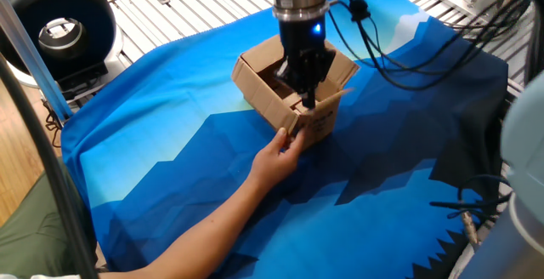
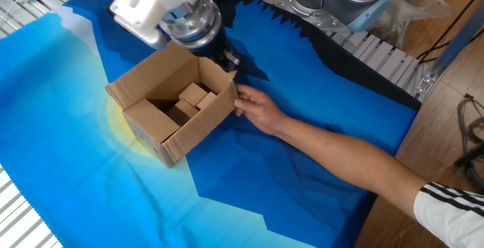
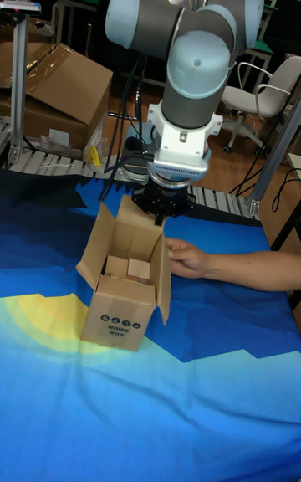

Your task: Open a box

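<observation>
**Flap partly folded back on the carton**

Fingers of a bare human hand (image 1: 283, 150) press against the near corner of the small brown corrugated cardboard box (image 1: 293, 92), steadying it on the surface draped in a blue patterned cloth (image 1: 187, 168). The box sits mid-cloth with its top open; smaller cardboard pieces (image 2: 190, 100) lie inside. Blue print shows on its side in the tall fixed view.

Above the box's near-right edge, the black two-finger gripper (image 1: 307, 88) of the grey robot arm (image 3: 196, 72) bears on a side flap (image 1: 331, 100), which is tilted outward. Whether the jaws pinch the flap or merely push it cannot be told; the tips are hidden against the cardboard.

The step in hand looks like bending this flap outward past its crease. To do it well, the push should probably run out and down along the flap's hinge line, slow enough that the light carton does not slide or tip toward the steadying hand. Keeping the tool clear of those fingers matters most.

Beyond the cloth, a black round fan (image 1: 55, 28) stands on the ribbed metal bench.
</observation>
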Available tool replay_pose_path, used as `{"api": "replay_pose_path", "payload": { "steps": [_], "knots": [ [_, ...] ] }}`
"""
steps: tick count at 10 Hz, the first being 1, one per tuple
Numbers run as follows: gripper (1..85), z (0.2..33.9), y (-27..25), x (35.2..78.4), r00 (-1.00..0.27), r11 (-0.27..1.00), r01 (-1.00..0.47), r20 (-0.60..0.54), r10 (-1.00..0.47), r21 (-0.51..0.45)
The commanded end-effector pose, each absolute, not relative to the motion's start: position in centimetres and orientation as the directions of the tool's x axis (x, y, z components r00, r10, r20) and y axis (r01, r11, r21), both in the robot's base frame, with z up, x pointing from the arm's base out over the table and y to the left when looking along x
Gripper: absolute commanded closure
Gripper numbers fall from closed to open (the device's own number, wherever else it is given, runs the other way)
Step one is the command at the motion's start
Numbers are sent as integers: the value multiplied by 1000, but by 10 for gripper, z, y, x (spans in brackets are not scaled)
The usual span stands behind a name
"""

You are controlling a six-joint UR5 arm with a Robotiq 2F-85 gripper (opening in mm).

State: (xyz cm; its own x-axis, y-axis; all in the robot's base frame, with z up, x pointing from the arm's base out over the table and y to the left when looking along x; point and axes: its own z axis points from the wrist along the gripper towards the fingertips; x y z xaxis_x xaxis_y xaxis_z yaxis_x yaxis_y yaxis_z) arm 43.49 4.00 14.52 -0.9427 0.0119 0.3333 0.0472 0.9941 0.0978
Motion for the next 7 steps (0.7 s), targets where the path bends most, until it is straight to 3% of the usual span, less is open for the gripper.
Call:
{"api": "replay_pose_path", "payload": {
  "steps": [1,7],
  "knots": [
    [843,117,48,431,-956,991,59,294,22,118],
    [843,121,50,434,-959,996,56,282,35,68]
  ]
}}
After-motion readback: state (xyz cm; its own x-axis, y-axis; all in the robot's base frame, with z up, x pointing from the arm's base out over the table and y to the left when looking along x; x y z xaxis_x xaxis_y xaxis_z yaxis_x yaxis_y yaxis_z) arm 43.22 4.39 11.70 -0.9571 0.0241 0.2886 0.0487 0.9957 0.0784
